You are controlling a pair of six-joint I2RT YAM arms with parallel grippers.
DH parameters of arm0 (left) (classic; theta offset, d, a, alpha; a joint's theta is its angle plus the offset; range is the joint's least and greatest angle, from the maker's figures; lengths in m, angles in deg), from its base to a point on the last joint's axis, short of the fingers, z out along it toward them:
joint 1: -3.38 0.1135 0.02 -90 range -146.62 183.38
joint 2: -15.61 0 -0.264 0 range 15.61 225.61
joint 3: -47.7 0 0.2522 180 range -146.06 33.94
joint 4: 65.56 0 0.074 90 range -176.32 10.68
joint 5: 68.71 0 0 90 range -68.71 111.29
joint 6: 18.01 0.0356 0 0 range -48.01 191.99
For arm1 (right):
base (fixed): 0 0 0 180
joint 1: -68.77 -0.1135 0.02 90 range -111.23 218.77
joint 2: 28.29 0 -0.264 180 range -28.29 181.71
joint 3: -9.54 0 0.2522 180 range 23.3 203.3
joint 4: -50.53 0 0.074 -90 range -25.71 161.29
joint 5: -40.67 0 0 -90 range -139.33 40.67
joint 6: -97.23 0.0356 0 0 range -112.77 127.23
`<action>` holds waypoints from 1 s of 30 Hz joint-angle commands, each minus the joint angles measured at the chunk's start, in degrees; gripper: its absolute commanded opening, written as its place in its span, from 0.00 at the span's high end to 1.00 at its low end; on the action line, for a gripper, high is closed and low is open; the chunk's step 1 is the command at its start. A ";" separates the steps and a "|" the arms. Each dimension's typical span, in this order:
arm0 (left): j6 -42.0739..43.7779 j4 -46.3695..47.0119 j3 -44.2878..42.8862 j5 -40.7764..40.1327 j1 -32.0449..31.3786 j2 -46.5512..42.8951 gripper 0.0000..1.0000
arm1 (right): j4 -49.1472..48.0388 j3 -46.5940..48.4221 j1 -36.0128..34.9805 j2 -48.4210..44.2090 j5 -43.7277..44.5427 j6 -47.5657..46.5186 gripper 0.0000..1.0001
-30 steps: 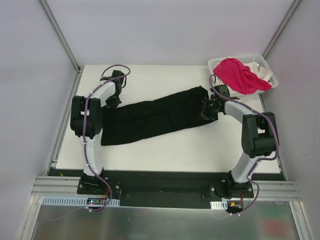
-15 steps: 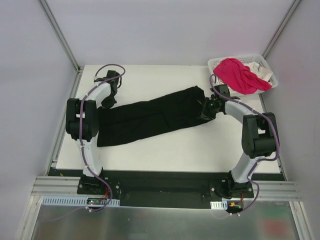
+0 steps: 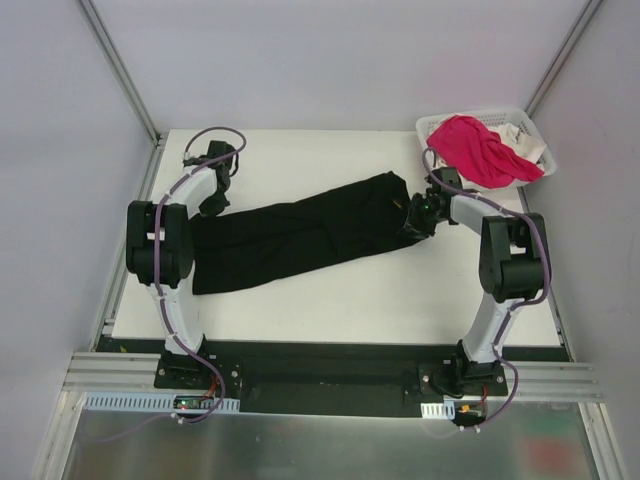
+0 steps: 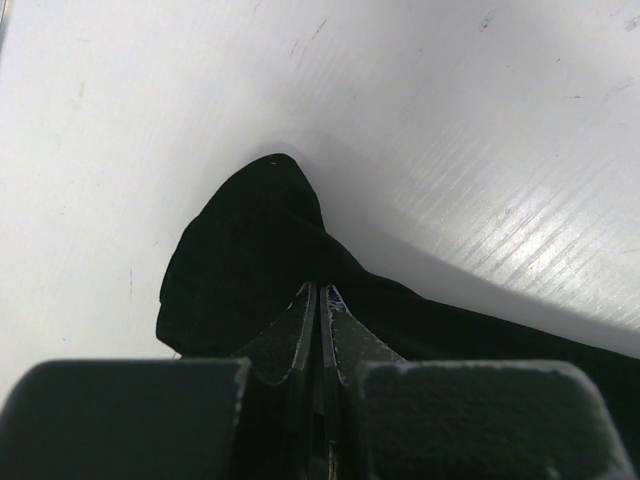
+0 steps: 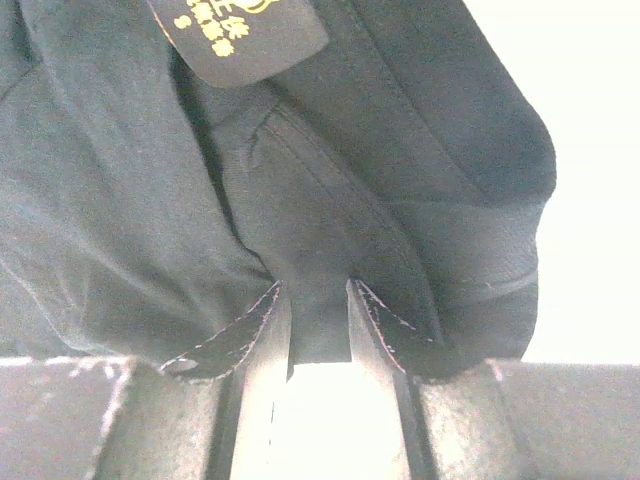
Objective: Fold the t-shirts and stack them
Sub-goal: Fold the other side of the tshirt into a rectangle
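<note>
You are spreading the black t-shirt [image 3: 300, 235] flat before its first fold. It lies as a long rumpled band on the table [image 3: 350, 300], one end just short of the basket [image 3: 524, 117] and the other drawn well away from the basket. Your left gripper [image 4: 320, 296] is clamped tight on the end farthest from the basket, with cloth pinched between its pads. Your right gripper [image 5: 316, 292] sits at the end nearest the basket with its jaws partly spread. Collar cloth, a black label [image 5: 240, 32] sewn to it, lies across the gap and looks loose rather than pinched. The pink t-shirt [image 3: 478, 150] and the white t-shirt [image 3: 530, 152] wait in the basket.

To do this well, I judge you should hold the far end low and lift the right fingers straight clear so the collar does not snag. Then retake a shoulder or hem corner: the shirt looks doubled lengthwise and needs opening sideways before a fold sits square.

Against a second ago, your left gripper has pulled farther from the basket, dragging its end along and the rest of the band with it. Your right jaws, closed then, have begun to part
</note>
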 commanded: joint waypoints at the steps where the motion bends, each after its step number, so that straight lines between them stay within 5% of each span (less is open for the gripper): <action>1: 1.18 0.80 0.82 -0.43 0.84 -2.06 1.00 | 1.36 0.99 3.00 -2.43 1.15 0.02 0.67; 6: 1.00 1.77 0.29 1.33 0.84 -0.92 1.00 | 1.09 -1.91 3.09 -6.02 2.38 0.29 0.67; 9: 1.35 1.95 0.02 1.77 0.84 -0.13 1.00 | 0.92 -2.00 3.27 -5.77 3.00 0.29 0.80; 10: 1.70 2.12 0.02 2.03 0.84 -0.12 1.00 | 0.92 -1.65 3.27 -4.98 2.65 0.37 0.96; 15: 2.32 2.82 1.86 1.59 0.84 -0.30 1.00 | 0.30 -0.07 3.10 -3.75 1.24 1.60 0.99; 17: 2.84 3.35 2.04 1.59 0.84 -0.39 1.00 | 0.30 -0.15 2.74 -3.92 1.41 1.87 0.94; 19: 3.46 3.62 1.96 2.12 0.84 -0.39 1.00 | 0.39 -0.42 2.39 -4.18 2.02 1.69 0.74; 21: 3.55 3.88 1.61 2.82 0.84 -0.04 0.96 | 0.30 -0.77 2.48 -4.80 2.64 1.34 0.67; 23: 3.81 3.97 1.26 3.52 0.84 0.40 0.89 | 1.00 -0.59 2.57 -5.32 3.87 0.90 0.63; 30: 4.60 4.84 1.43 5.80 0.84 1.28 0.91 | 1.71 -0.86 3.09 -5.51 4.31 0.46 0.54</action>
